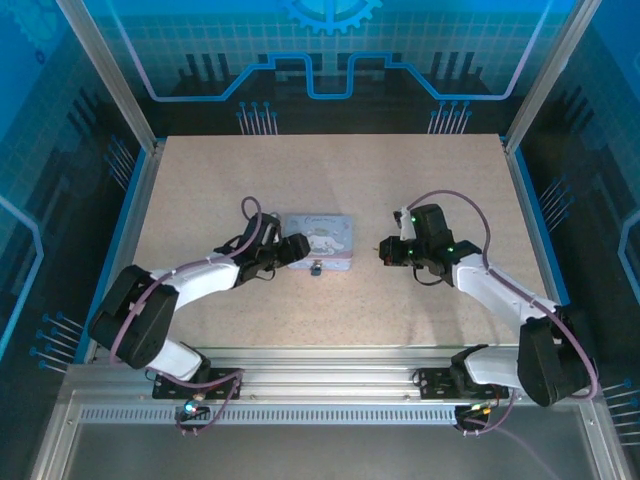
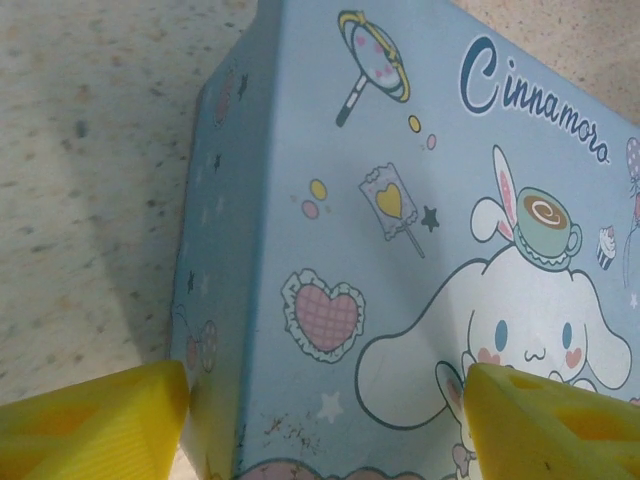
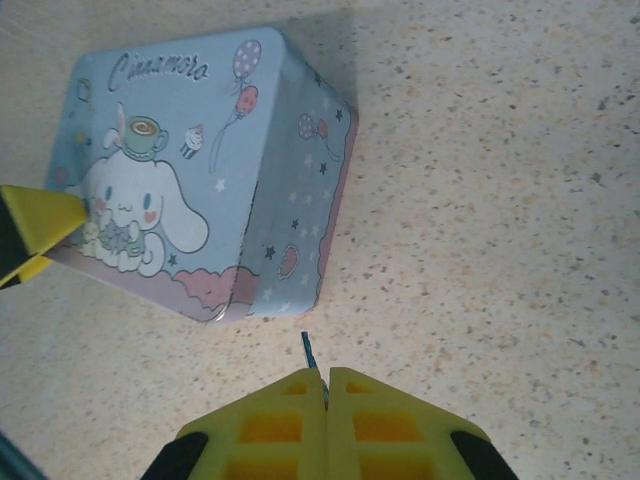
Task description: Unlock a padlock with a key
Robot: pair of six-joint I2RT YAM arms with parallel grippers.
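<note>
Biggest worry for me is the key [image 3: 308, 350]. The right jaws are squeezed together on it with just a thin sliver poking out the front, so if it meets the keyhole even a bit off-line I reckon it twists or slides back in that pinch. It's near the right side of the Cinnamoroll tin [image 1: 318, 238] but well short of the lock. The padlock [image 1: 316, 267] is tiny from where I'm standing. It sits at the middle of the tin's near edge, touching it, and it looks like it hangs loose, so a push from the key could swing it away instead of going in. The left jaws are apart and straddle the tin's left corner, one finger against the side wall and the other over the lid. I can't tell if they're actually pressing on it. A corner is a poor place to brace, so the tin could skid across the table [image 1: 420, 180] once anything shoves it. The tin itself has its lid down, so there's no telling what's inside.
</note>
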